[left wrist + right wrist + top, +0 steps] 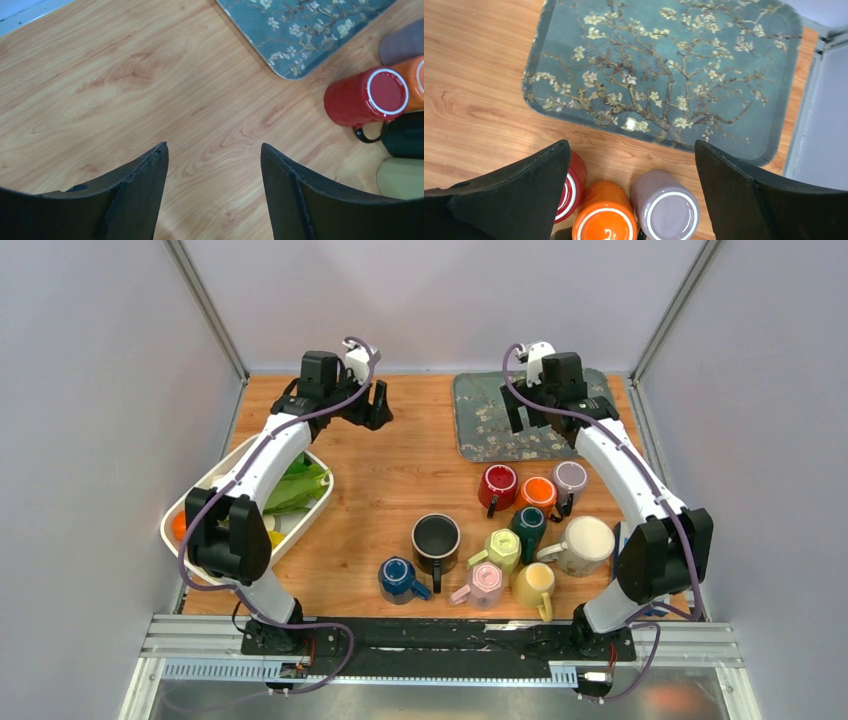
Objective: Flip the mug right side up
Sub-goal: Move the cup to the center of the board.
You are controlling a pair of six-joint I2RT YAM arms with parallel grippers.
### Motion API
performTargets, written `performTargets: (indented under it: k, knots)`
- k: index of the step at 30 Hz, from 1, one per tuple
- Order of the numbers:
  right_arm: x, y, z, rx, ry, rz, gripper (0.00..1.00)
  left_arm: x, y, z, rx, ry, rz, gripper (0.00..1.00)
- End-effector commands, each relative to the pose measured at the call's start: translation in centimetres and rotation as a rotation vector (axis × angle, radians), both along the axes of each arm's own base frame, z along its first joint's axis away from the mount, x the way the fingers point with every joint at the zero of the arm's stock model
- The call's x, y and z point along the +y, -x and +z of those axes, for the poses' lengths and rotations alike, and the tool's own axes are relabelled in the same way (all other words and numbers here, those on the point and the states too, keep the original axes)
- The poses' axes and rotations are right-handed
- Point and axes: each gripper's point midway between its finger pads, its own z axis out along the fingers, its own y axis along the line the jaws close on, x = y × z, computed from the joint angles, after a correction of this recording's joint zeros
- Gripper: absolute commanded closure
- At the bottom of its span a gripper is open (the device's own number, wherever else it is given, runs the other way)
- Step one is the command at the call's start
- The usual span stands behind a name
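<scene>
Several mugs cluster at the near right of the table. The red mug [498, 485] [365, 97] [571, 185], orange mug [538, 492] [606, 215] and lilac mug [570, 477] [666, 207] stand upside down, bases up. The black mug [436, 538] stands with its mouth up. My left gripper [376, 406] [214, 145] hangs open over bare wood at the far left, holding nothing. Over the tray's near edge my right gripper [521, 416] [631, 142] is open and empty, with the orange and lilac mugs just below it.
A blue floral tray [500, 420] [300, 25] [664, 70] lies at the far right. A white basket [305, 520] with green and orange items sits at the left edge. Dark green [528, 522], yellow-green [503, 548], pink [487, 582], yellow [535, 583], cream [588, 543] and blue [398, 577] mugs crowd the front.
</scene>
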Motion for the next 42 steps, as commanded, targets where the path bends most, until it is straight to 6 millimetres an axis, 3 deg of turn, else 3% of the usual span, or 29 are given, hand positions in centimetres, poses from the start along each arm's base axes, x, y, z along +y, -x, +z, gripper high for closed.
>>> performTargets:
  k: [1, 4, 8, 15, 18, 28, 37, 42]
  knots:
    - [2.6, -0.2, 0.7, 0.02, -0.01, 0.169, 0.0, -1.1, 2.3, 2.2, -0.063, 0.007, -0.103, 0.25]
    - [5.0, 1.9, -0.3, 0.086, 0.003, 0.418, 0.0, -0.9, 3.1, 1.7, -0.061, -0.004, -0.111, 0.25]
    - [6.3, 3.3, -1.5, 0.153, -0.055, 0.488, 0.0, -0.7, 3.1, 1.4, -0.054, -0.011, -0.103, 0.25]
    - [4.5, 5.9, -3.9, 0.209, -0.008, 0.454, 0.0, -0.8, 2.4, 0.9, -0.048, -0.012, -0.092, 0.25]
    - [4.8, 7.1, -4.6, 0.231, -0.018, 0.492, 0.0, -0.9, 2.0, 1.0, -0.051, -0.01, -0.072, 0.23]
    - [4.8, 8.6, -8.0, 0.32, -0.01, 0.537, 0.0, -1.4, 3.0, 0.4, -0.065, -0.074, -0.189, 0.2]
    - [5.7, 10.8, -11.9, 0.435, 0.024, 0.614, 0.02, -1.6, 2.8, 0.6, -0.051, -0.012, -0.13, 0.2]
    - [6.7, 10.2, -12.9, 0.467, 0.061, 0.632, 0.07, -1.9, 3.2, 0.5, -0.04, 0.015, -0.133, 0.21]
